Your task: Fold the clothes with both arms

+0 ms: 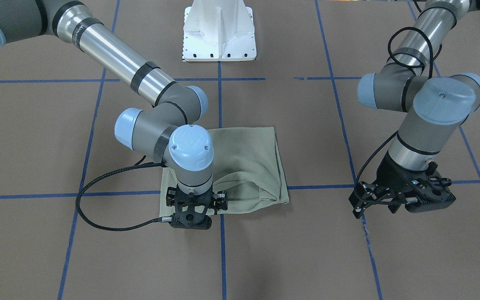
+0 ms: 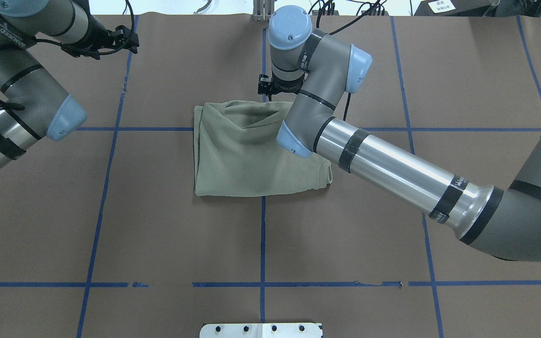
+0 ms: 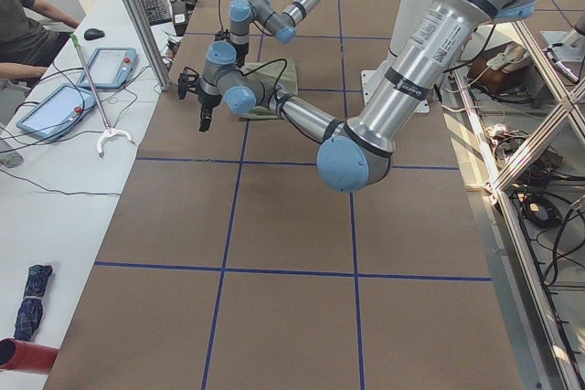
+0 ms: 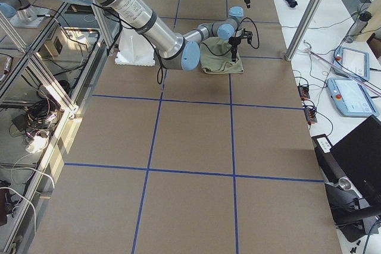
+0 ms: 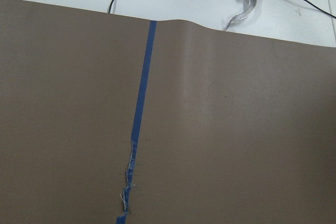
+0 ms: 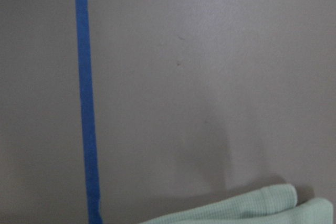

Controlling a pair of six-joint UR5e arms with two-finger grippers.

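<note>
From the front: can see the shirt (image 1: 248, 158) in the middle of the table (image 1: 36, 146), already folded into a small, nearly square block with no sleeves sticking out. Can see the right gripper (image 1: 191, 214) pointing down at one edge of it. It is wide open, not holding any cloth. Can see the left gripper (image 1: 392, 202) well apart from the shirt, over bare table, with nothing in it. It is wide open.

From overhead: same small block, a bit lumpy along the edge by the right gripper.

From the two sides: too small to tell more.

From the left wrist: brown table and a blue tape line (image 5: 139, 119), a white surface with a metal claw tool and cables at the top, no shirt.

From the right wrist: just a strip of pale edge lying flat at the bottom, no fingers in sight.

Looks nearly done. Maybe only that lumpy edge left to smooth.
</note>
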